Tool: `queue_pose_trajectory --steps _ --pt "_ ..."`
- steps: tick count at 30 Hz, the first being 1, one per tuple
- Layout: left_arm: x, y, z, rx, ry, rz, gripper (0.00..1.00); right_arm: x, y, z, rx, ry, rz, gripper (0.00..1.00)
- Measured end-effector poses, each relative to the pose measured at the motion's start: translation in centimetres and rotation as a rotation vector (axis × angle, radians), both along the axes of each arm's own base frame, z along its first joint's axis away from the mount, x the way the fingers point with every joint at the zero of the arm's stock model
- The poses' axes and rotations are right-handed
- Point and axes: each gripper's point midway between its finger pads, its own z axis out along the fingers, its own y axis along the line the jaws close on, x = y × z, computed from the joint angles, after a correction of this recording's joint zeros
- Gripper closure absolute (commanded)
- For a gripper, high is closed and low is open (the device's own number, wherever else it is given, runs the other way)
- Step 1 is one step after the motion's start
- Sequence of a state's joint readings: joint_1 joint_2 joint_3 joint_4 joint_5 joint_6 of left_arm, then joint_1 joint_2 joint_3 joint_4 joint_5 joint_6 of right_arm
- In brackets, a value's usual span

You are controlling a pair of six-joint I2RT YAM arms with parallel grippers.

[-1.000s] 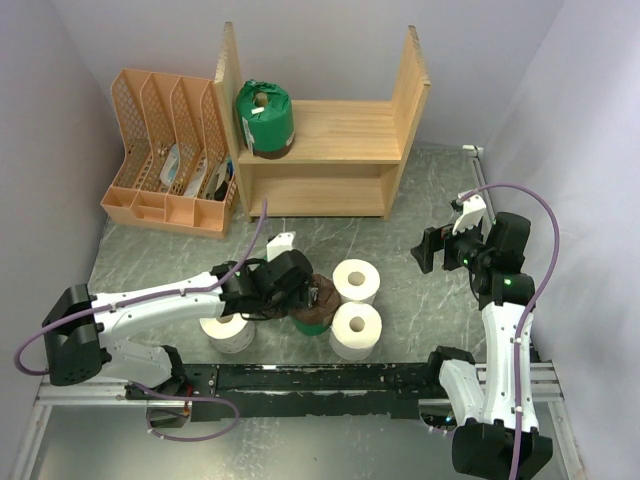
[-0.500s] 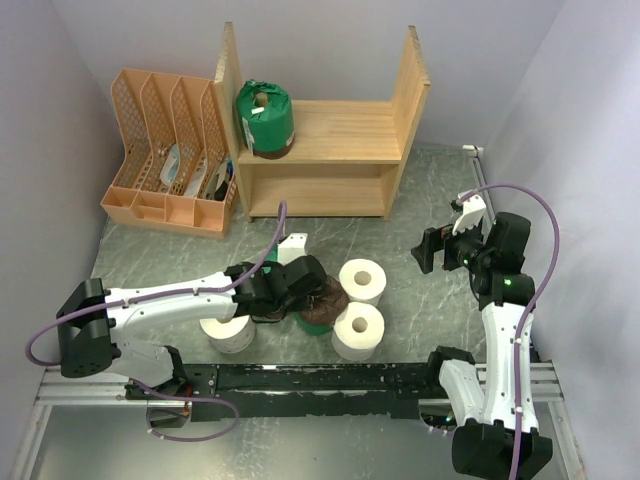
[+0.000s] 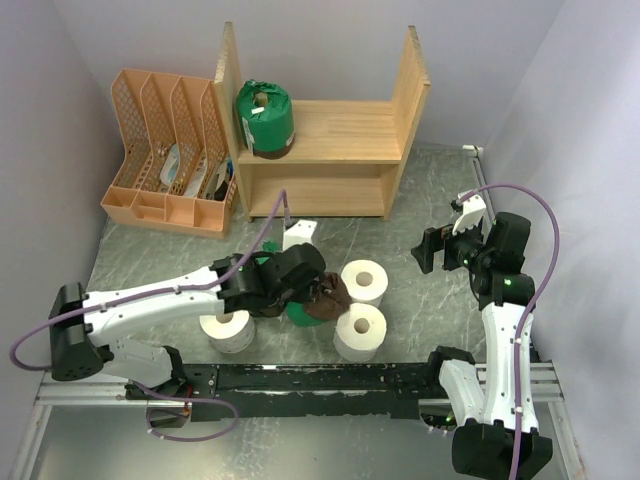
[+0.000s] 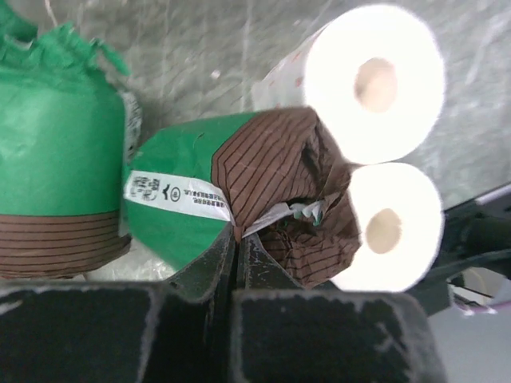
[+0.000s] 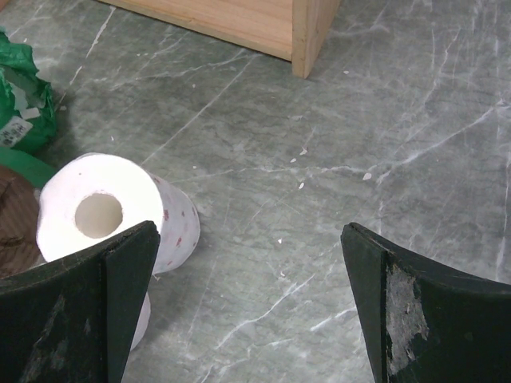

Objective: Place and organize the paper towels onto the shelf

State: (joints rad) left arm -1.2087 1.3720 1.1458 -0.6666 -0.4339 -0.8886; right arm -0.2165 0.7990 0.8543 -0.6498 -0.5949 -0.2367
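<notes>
A white label (image 4: 172, 195) with tiny dark print sits on the green-and-brown wrapped roll (image 4: 263, 167); its characters are too small to read.

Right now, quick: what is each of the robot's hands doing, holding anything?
Left gripper: shut on the tilted green-and-brown wrapped roll.
Right gripper: open, holding nothing.

2 white arms (image 3: 150, 297), black joints (image 3: 508, 243), purple cables (image 3: 512, 186).
</notes>
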Motion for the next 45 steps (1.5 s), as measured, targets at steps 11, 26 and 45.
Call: queue_pose_trajectory --steps 11,26,45 --pt "1.2 -1.9 13.0 -0.211 -0.187 -0.074 0.93 0.0 0.0 0.0 0.000 0.000 -0.001 0.00" --pt "8.5 -2.5 20.5 -0.196 -0.326 -0.034 0.93 0.0 -0.1 -0.1 -0.003 0.003 -0.006 0.00" --pt "15.2 -3.0 24.7 -0.198 -0.412 -0.054 0.93 0.0 -0.1 0.0 -0.005 0.001 -0.007 0.00"
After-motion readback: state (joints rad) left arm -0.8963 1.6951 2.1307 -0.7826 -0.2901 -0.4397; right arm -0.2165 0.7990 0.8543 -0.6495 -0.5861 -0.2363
